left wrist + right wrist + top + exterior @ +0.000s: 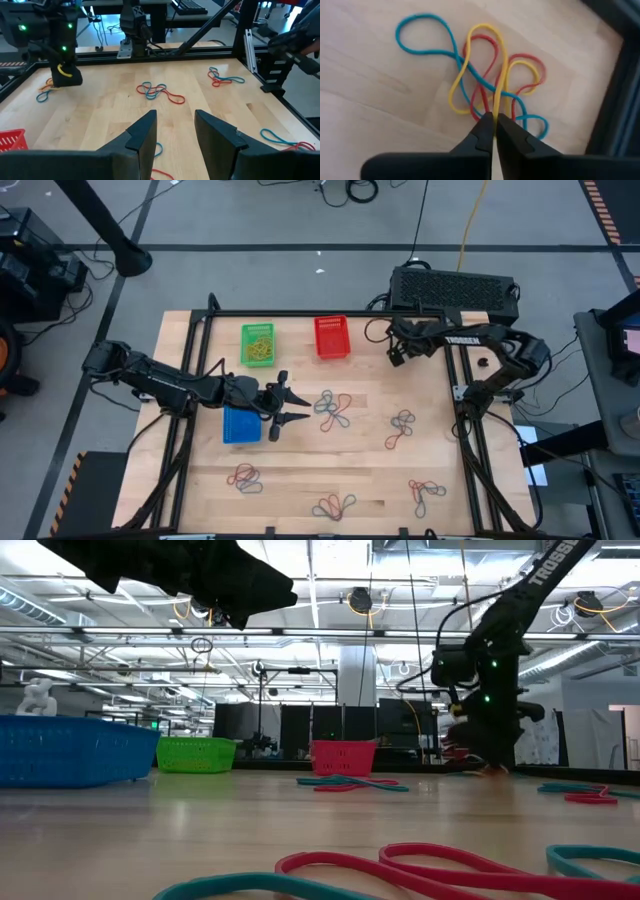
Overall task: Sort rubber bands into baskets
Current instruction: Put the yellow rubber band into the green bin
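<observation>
Right wrist view: right gripper (494, 122) is pinched closed on a yellow rubber band (477, 65) within a tangled pile near the table's right rear corner. Left gripper (292, 406) hovers with fingers apart beside the blue basket (240, 425).

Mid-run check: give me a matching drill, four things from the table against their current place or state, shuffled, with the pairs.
Things:
1. green basket
2. blue basket
3. right gripper
4. left gripper

States:
A. open above the table, holding nothing
B. holds yellow rubber bands
C. shut on a yellow rubber band in a tangle
D. directly beside the left arm's wrist

Pairs: 1-B, 2-D, 3-C, 4-A
</observation>
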